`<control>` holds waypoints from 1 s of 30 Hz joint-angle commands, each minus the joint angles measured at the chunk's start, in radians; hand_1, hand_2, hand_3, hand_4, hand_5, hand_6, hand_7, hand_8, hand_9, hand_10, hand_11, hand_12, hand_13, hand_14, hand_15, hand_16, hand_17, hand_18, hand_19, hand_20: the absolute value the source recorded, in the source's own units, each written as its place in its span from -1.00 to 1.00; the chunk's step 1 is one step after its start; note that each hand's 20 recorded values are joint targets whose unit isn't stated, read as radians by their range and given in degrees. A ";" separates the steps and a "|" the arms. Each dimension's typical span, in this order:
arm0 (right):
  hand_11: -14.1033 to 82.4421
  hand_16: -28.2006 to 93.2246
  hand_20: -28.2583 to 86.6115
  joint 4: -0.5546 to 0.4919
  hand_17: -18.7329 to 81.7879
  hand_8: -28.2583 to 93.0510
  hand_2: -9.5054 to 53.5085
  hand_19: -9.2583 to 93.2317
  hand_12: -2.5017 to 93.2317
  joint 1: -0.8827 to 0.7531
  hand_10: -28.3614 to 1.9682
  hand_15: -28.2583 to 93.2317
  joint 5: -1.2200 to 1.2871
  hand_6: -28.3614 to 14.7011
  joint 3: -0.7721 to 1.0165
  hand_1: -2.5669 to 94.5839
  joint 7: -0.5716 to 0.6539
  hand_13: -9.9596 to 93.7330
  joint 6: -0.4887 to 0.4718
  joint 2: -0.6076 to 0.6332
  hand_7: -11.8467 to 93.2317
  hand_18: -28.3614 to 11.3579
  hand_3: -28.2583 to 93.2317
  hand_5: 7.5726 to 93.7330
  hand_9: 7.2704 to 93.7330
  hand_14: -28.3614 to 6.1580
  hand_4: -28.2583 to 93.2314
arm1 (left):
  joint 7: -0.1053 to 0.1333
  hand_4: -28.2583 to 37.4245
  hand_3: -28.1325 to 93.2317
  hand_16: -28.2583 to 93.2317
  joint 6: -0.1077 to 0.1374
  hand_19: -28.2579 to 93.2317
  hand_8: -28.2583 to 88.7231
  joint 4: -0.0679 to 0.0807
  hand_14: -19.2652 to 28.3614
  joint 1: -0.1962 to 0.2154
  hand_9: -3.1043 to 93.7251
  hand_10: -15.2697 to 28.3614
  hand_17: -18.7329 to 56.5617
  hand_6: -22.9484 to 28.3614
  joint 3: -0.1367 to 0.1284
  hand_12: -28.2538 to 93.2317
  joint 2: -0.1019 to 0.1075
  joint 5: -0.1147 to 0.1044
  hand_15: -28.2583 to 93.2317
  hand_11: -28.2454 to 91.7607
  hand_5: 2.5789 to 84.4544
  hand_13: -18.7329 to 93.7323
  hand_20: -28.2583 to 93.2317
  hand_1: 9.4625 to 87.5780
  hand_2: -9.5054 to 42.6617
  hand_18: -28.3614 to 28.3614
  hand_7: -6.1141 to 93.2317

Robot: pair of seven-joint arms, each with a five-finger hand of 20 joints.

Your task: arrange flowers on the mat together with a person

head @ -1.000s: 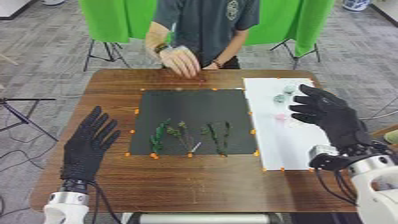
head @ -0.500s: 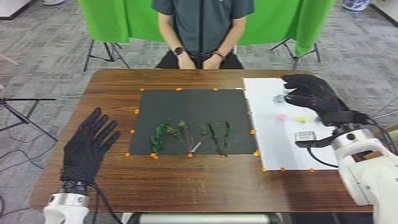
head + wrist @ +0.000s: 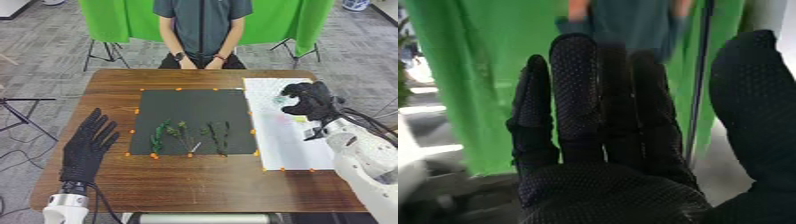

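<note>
Holds the right hand [image 3: 311, 101] over the white sheet [image 3: 293, 150], with fingers half closed toward the thumb. Holds the left hand [image 3: 83, 150] beside the dark mat [image 3: 191, 107] bearing green stems [image 3: 158, 137], with straight fingers slightly parted.

You are in what looks like a lab. You can see a big green cloth [image 3: 115, 20] hanging up past the brown table [image 3: 222, 192], thin black stands [image 3: 21, 99] with long legs, and loose black wires [image 3: 40, 151] on the gray floor [image 3: 53, 55].
</note>
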 commanded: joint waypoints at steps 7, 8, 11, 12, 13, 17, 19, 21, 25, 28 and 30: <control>0.03 -0.20 0.17 0.104 -0.14 -0.82 -1.00 0.65 -0.44 0.169 0.27 0.68 -0.096 0.31 -0.174 -0.32 0.052 0.33 -0.110 0.017 -0.09 -0.55 0.81 -0.15 0.04 0.11 -1.00 | 0.003 -0.88 0.57 -0.43 0.001 0.12 -0.69 -0.003 0.30 0.015 -0.54 0.15 -0.78 -0.02 0.000 -0.26 0.005 -0.001 -0.23 -0.25 -0.40 -0.34 -0.34 -0.50 -0.77 0.70 -0.49; 0.04 -0.19 0.17 0.111 -0.14 -0.82 -1.00 0.65 -0.44 0.175 0.27 0.69 -0.103 0.32 -0.177 -0.31 0.050 0.34 -0.120 0.013 -0.09 -0.55 0.81 -0.14 0.05 0.12 -1.00 | 0.002 -0.88 0.57 -0.43 -0.001 0.12 -0.69 -0.002 0.30 0.012 -0.54 0.15 -0.78 -0.02 0.000 -0.26 0.005 -0.001 -0.23 -0.25 -0.40 -0.34 -0.34 -0.51 -0.77 0.70 -0.49; 0.11 -0.19 0.18 0.124 -0.13 -0.82 -1.00 0.66 -0.42 0.183 0.25 0.70 -0.108 0.32 -0.189 -0.30 0.053 0.36 -0.133 0.010 -0.08 -0.55 0.81 -0.07 0.10 0.12 -1.00 | 0.001 -0.88 0.57 -0.43 -0.001 0.12 -0.69 -0.002 0.29 0.012 -0.54 0.15 -0.78 -0.02 -0.001 -0.26 0.004 -0.001 -0.23 -0.25 -0.40 -0.34 -0.34 -0.51 -0.77 0.70 -0.48; 0.12 -0.19 0.18 0.128 -0.13 -0.82 -1.00 0.66 -0.42 0.183 0.24 0.70 -0.111 0.33 -0.190 -0.29 0.051 0.36 -0.135 0.008 -0.07 -0.55 0.80 -0.06 0.12 0.12 -1.00 | 0.002 -0.88 0.57 -0.43 -0.002 0.13 -0.69 -0.002 0.30 0.012 -0.54 0.15 -0.78 -0.02 -0.002 -0.26 0.003 0.000 -0.23 -0.25 -0.40 -0.34 -0.34 -0.50 -0.77 0.70 -0.48; 0.13 -0.19 0.18 0.132 -0.12 -0.82 -1.00 0.67 -0.42 0.184 0.23 0.70 -0.112 0.34 -0.190 -0.29 0.049 0.37 -0.144 0.006 -0.07 -0.55 0.81 -0.04 0.14 0.12 -1.00 | 0.001 -0.88 0.57 -0.43 -0.001 0.13 -0.69 -0.003 0.30 0.013 -0.54 0.15 -0.78 -0.02 -0.002 -0.26 0.003 0.001 -0.22 -0.25 -0.40 -0.34 -0.34 -0.50 -0.77 0.70 -0.48; 0.16 -0.18 0.18 0.134 -0.12 -0.83 -1.00 0.67 -0.41 0.183 0.24 0.70 -0.105 0.35 -0.195 -0.29 0.057 0.38 -0.172 0.000 -0.06 -0.54 0.81 0.00 0.20 0.13 -1.00 | 0.001 -0.88 0.57 -0.43 -0.001 0.13 -0.69 -0.003 0.30 0.013 -0.53 0.16 -0.78 -0.02 -0.003 -0.26 0.005 0.000 -0.22 -0.25 -0.40 -0.34 -0.34 -0.51 -0.76 0.71 -0.48; 0.16 -0.18 0.18 0.138 -0.12 -0.83 -1.00 0.67 -0.41 0.184 0.23 0.69 -0.111 0.36 -0.202 -0.29 0.059 0.39 -0.174 -0.004 -0.06 -0.54 0.81 0.02 0.22 0.13 -1.00 | 0.000 -0.88 0.57 -0.43 0.000 0.13 -0.69 -0.002 0.31 0.013 -0.53 0.16 -0.78 -0.02 -0.004 -0.26 0.013 -0.002 -0.22 -0.25 -0.40 -0.34 -0.34 -0.51 -0.76 0.71 -0.48; 0.17 -0.18 0.18 0.149 -0.11 -0.83 -1.00 0.67 -0.41 0.191 0.22 0.69 -0.103 0.37 -0.215 -0.28 0.058 0.39 -0.167 -0.008 -0.06 -0.54 0.81 0.04 0.24 0.15 -1.00 | -0.001 -0.89 0.57 -0.43 0.005 0.13 -0.69 -0.001 0.31 0.012 -0.53 0.16 -0.79 -0.03 -0.004 -0.26 0.023 -0.007 -0.22 -0.25 -0.40 -0.34 -0.34 -0.51 -0.76 0.71 -0.48; 0.14 -0.18 0.16 0.176 -0.08 -0.81 -1.00 0.68 -0.34 0.198 0.29 0.66 -0.086 0.42 -0.246 -0.19 0.049 0.44 -0.082 -0.010 -0.01 -0.50 0.77 0.11 0.35 0.23 -1.00 | -0.002 -0.89 0.57 -0.43 0.009 0.13 -0.69 -0.003 0.31 0.013 -0.53 0.16 -0.79 -0.02 -0.013 -0.26 0.051 -0.012 -0.21 -0.25 -0.40 -0.33 -0.34 -0.52 -0.75 0.71 -0.48; -0.21 -0.17 0.15 0.188 -0.02 -0.60 -1.00 0.71 0.02 0.201 0.52 0.63 -0.080 0.44 -0.263 0.04 0.036 0.55 0.013 -0.008 0.13 -0.46 0.66 0.25 0.66 0.31 -1.00 | 0.003 -0.90 0.57 -0.43 0.012 0.13 -0.69 -0.007 0.31 0.017 -0.53 0.16 -0.79 -0.02 -0.030 -0.27 0.075 -0.014 -0.21 -0.25 -0.39 -0.33 -0.34 -0.52 -0.75 0.71 -0.48; -0.27 -0.17 0.15 0.184 0.04 -0.58 -1.00 0.73 0.06 0.207 0.56 0.61 -0.072 0.46 -0.269 0.10 0.027 0.63 0.045 -0.007 0.14 -0.43 0.67 0.39 0.79 0.35 -1.00 | 0.008 -0.90 0.57 -0.43 0.020 0.13 -0.69 -0.011 0.31 0.024 -0.53 0.16 -0.79 -0.02 -0.043 -0.27 0.092 -0.017 -0.21 -0.25 -0.39 -0.33 -0.34 -0.52 -0.75 0.71 -0.48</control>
